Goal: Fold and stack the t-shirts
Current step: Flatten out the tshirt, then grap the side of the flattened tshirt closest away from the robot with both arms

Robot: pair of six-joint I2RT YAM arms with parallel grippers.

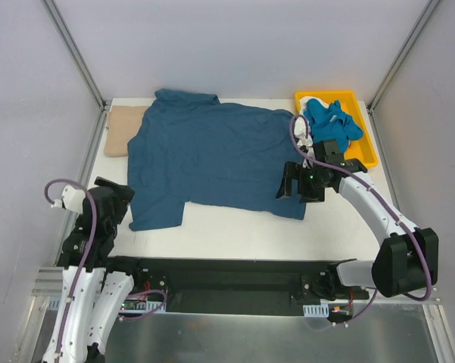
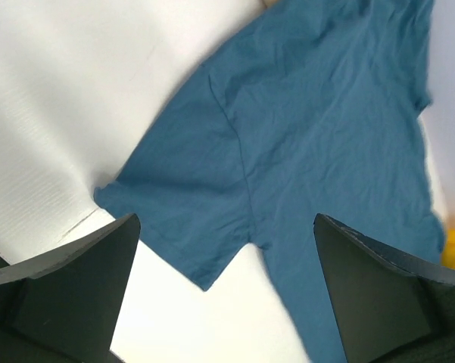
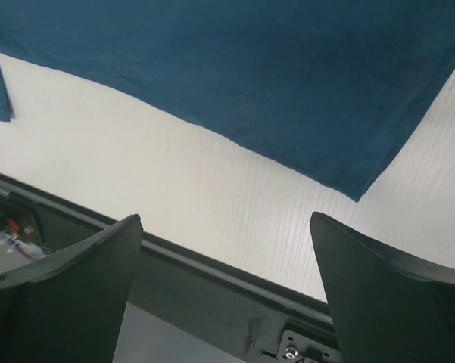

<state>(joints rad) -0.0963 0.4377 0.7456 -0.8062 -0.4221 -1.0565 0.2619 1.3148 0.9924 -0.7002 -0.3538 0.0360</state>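
The large dark teal t-shirt [image 1: 212, 155] lies spread flat across the middle of the table [image 1: 235, 227]. Its far left edge overlaps the tan t-shirt [image 1: 123, 130]. The left fingers [image 2: 68, 295] stand wide apart with nothing between them, near the table's near left corner. The teal shirt's near sleeve [image 2: 189, 219] lies just ahead of them, untouched. The right fingers [image 3: 378, 295] are also spread wide and empty, hovering at the shirt's near right hem corner [image 3: 348, 181], with bare table showing between them. A bright blue t-shirt [image 1: 335, 121] and a white one [image 1: 310, 102] sit bunched in the yellow tray [image 1: 368, 148] at the far right.
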